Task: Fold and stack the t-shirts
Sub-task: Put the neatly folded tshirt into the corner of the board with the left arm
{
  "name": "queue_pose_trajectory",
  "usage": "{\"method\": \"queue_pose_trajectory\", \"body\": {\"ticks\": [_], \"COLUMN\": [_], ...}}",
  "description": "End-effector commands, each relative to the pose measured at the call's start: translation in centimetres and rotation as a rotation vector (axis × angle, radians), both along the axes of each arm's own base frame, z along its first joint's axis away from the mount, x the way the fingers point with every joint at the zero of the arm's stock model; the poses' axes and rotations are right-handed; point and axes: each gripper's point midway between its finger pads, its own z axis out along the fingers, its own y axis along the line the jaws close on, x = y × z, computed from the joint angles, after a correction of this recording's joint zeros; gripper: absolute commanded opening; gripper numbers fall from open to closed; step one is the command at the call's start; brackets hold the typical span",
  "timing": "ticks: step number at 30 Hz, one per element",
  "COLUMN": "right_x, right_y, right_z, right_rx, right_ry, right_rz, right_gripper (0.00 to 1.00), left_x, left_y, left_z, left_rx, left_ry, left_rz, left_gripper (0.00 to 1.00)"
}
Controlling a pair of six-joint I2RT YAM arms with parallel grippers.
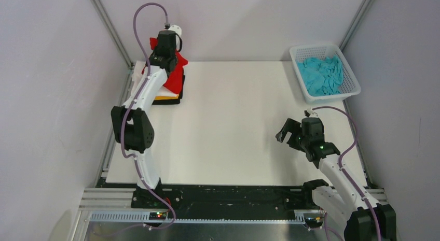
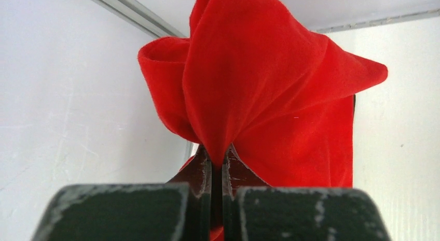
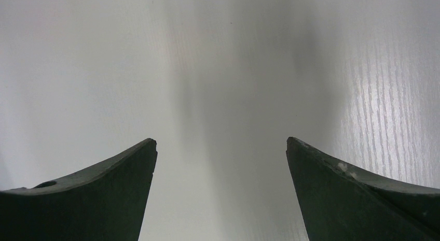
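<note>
My left gripper [image 2: 217,154] is shut on a pinched fold of the bright red t-shirt [image 2: 270,96], which bunches up and hangs from the jaws. In the top view the red t-shirt [image 1: 177,75] hangs over a stack at the table's far left corner, where white [image 1: 165,90], yellow-orange [image 1: 166,98] and black [image 1: 172,101] t-shirts lie in layers. The left gripper [image 1: 167,46] is above that stack. The turquoise t-shirt [image 1: 321,74] lies crumpled in the basket. My right gripper [image 1: 285,132] is open and empty over bare table; its fingertips [image 3: 148,147] stand wide apart.
A white plastic mesh basket [image 1: 353,88] stands at the table's far right corner. The white table [image 1: 233,127] is framed by aluminium rails and grey walls, with a wall close to the left of the stack.
</note>
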Motion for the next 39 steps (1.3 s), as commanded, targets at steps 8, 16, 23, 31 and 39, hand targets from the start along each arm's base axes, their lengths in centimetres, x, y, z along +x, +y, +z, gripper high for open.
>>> {"method": "queue_pose_trajectory", "body": {"ticks": [8,16,23,31,39], "right_x": [0.8,1.1,1.1,1.1,0.4], "right_y": [-1.1,-1.1,-0.8,-0.9,-0.1], "right_z": [0.2,-0.1,-0.4,0.9,3.0], "right_rx": [-0.041,-0.038,-0.022,-0.009,0.041], "right_ry": [-0.030,-0.022,-0.007,-0.053,-0.110], "right_rz": [-0.050,-0.059,-0.055,-0.073,-0.036], "right_gripper": [0.99,0.99,0.99,0.99,0.99], "left_x": [3.7,4.0,3.6,1.1,-3.6], "left_y": [4.3,8.4,12.4,12.1,3.9], "left_z": [-1.1,-3.7,-5.9,-1.9,2.7], "left_rx": [-0.048,-0.089,-0.112,-0.243,-0.719], "left_ry": [-0.036,-0.018,-0.030,-0.165,-0.284], "left_rz": [0.037,0.136,0.305,0.357,0.110], "left_gripper": [0.00,0.02,0.99,1.00,1.00]}}
